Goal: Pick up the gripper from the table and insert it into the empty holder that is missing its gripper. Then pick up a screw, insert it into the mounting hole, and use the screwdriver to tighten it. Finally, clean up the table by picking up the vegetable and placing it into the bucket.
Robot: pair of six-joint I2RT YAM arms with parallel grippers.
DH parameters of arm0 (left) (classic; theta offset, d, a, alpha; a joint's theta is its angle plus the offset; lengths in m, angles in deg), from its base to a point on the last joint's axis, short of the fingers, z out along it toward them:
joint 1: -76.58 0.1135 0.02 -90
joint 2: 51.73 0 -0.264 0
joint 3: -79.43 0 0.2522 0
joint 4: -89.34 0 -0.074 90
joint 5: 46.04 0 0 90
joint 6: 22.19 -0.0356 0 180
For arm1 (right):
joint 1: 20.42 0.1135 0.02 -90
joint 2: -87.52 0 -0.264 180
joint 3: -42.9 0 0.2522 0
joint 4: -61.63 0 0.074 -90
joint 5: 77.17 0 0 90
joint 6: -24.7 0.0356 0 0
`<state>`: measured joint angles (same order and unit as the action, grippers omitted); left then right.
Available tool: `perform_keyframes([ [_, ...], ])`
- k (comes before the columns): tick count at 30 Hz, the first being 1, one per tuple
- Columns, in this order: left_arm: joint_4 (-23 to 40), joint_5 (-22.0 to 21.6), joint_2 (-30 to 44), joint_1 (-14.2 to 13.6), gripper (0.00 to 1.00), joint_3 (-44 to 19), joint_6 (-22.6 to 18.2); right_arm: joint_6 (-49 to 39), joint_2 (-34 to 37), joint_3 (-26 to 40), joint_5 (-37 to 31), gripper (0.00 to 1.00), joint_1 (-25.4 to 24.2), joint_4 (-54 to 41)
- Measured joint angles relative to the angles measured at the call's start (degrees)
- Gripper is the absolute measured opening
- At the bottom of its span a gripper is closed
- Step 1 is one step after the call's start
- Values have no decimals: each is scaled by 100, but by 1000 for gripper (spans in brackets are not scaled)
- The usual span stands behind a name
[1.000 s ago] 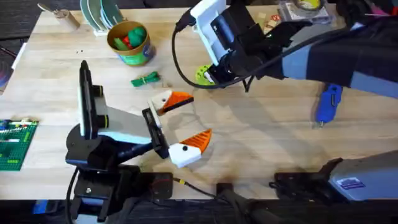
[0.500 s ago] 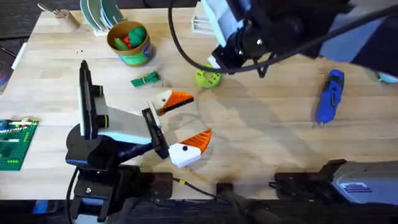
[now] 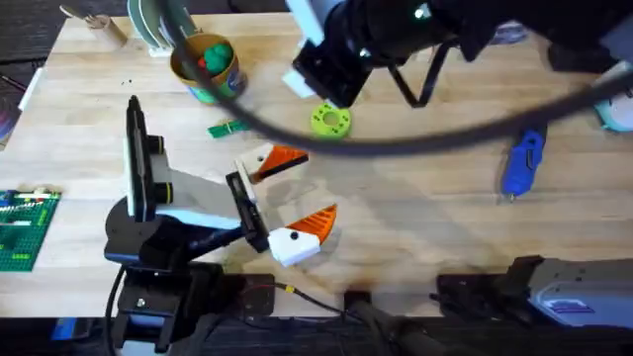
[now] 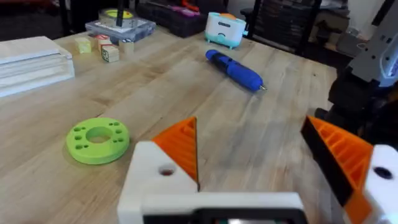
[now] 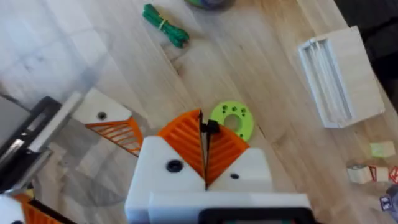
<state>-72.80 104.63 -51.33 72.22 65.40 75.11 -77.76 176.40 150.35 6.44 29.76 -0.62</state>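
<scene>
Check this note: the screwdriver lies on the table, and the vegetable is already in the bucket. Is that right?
Not quite. The vegetable is not in the bucket; it lies on the table just in front of the bucket, as the overhead view shows. The screwdriver does lie on the table.

bare wood lies open between the left gripper [image 3: 287, 198] and the screwdriver [image 3: 522, 163] at right. farther back, the lime-green disc [image 3: 329, 121], the vegetable [image 3: 229, 128] and the bucket [image 3: 205, 67] crowd the left; the right arm [image 3: 415, 30] hangs above.
</scene>
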Motion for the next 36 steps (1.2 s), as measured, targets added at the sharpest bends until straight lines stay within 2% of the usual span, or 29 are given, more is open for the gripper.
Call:
perform_keyframes([
  [6,0,0,2,-1,993,0,0,2,-15,28,0,7,592,-106],
  [13,0,0,0,0,993,0,2,18,-15,28,0,7,979,-105],
  [25,0,0,0,-1,993,0,-1,89,-15,28,2,7,1317,-107],
  [36,0,0,0,0,993,0,-1,91,335,28,2,7,1437,-177],
])
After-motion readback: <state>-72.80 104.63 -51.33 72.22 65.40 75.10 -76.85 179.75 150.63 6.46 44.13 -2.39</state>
